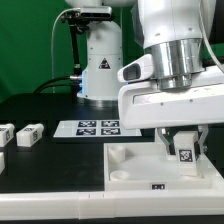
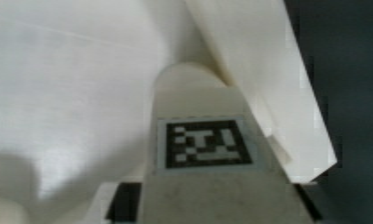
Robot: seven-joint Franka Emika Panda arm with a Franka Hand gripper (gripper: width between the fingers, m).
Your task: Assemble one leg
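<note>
My gripper (image 1: 184, 150) is shut on a leg (image 1: 185, 154), a small white block with a black-and-white tag. It holds the leg upright over the near right corner of the large white square panel (image 1: 135, 170). In the wrist view the leg (image 2: 204, 120) fills the middle, its tag facing the camera, with the dark fingers (image 2: 126, 200) pressed on both its sides. Its far end reaches the panel (image 2: 76, 80) next to a raised white rim (image 2: 254, 70). Whether the leg touches the panel is hidden.
Several loose white legs (image 1: 28, 133) lie at the exterior view's left on the black table. The marker board (image 1: 92, 128) lies behind the panel. The robot base (image 1: 100, 60) stands at the back.
</note>
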